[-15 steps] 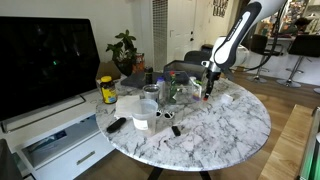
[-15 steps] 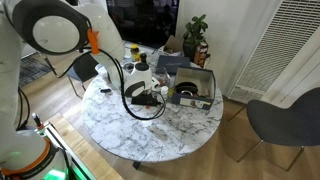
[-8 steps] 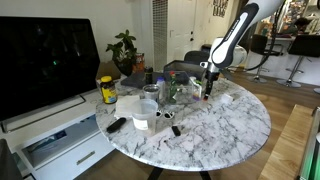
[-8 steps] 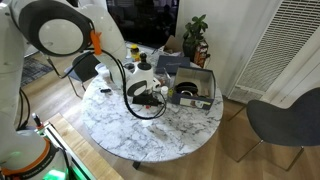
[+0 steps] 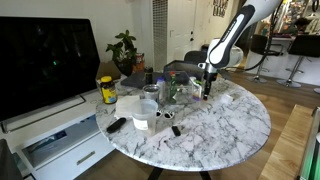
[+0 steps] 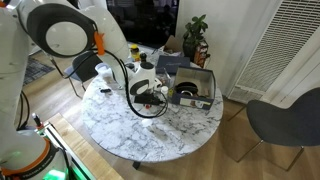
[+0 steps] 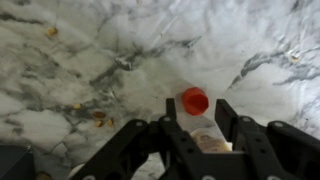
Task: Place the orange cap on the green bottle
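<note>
1. Wrist view: the orange cap (image 7: 195, 100) is a small round disc seen from above, just off the middle of the frame toward 4 o'clock.
2. The gripper (image 7: 196, 108) comes in from 6 o'clock. Its two black fingers (image 7: 226, 115) stand apart, one at 9 o'clock of the cap and one at 3 o'clock, so the cap lies between their tips.
3. A narrow strip of table shows on each side of the cap. Whether the fingers press anything cannot be told.
4. A pale, see-through body sits under the cap and runs toward 5 o'clock, filling the gap between the fingers lower down.
5. The white marble table (image 7: 80, 60) with grey veins fills the rest of the wrist view.
6. In an exterior view the arm (image 5: 235, 35) reaches down from 1 o'clock, with the gripper (image 5: 207, 88) low over the round table (image 5: 235, 125), near its 12 o'clock edge.
7. A yellow jar (image 5: 107, 90) stands well apart at 9 o'clock of the gripper.
</note>
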`<act>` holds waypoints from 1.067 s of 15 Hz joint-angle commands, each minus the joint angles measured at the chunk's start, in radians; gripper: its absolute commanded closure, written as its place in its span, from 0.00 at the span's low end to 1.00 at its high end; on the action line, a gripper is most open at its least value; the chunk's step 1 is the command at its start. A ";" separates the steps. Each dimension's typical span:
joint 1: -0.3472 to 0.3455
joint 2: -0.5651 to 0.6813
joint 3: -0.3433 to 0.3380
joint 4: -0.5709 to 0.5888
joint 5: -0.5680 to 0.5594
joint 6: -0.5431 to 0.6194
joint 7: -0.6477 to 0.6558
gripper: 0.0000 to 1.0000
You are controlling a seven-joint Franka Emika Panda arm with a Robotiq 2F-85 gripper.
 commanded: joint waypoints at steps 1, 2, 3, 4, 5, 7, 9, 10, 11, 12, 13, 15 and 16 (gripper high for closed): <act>0.032 0.023 -0.032 0.034 -0.001 -0.039 0.012 0.72; 0.038 0.022 -0.040 0.036 -0.002 -0.048 0.016 0.79; 0.044 0.016 -0.048 0.033 -0.004 -0.060 0.018 0.88; 0.036 0.002 -0.047 0.023 0.000 -0.069 0.012 0.96; 0.032 -0.013 -0.048 0.012 0.004 -0.073 0.011 0.95; 0.025 -0.077 -0.056 -0.042 0.006 -0.071 0.012 0.93; 0.030 -0.146 -0.070 -0.090 0.000 -0.081 0.012 0.93; 0.038 -0.197 -0.078 -0.120 -0.009 -0.094 0.008 0.93; 0.048 -0.243 -0.084 -0.141 -0.014 -0.115 0.005 0.93; 0.064 -0.294 -0.087 -0.159 -0.020 -0.154 0.004 0.93; 0.095 -0.342 -0.107 -0.172 -0.037 -0.188 0.022 0.93; 0.147 -0.442 -0.123 -0.192 -0.066 -0.273 0.029 0.93; 0.174 -0.489 -0.130 -0.195 -0.083 -0.317 0.031 0.93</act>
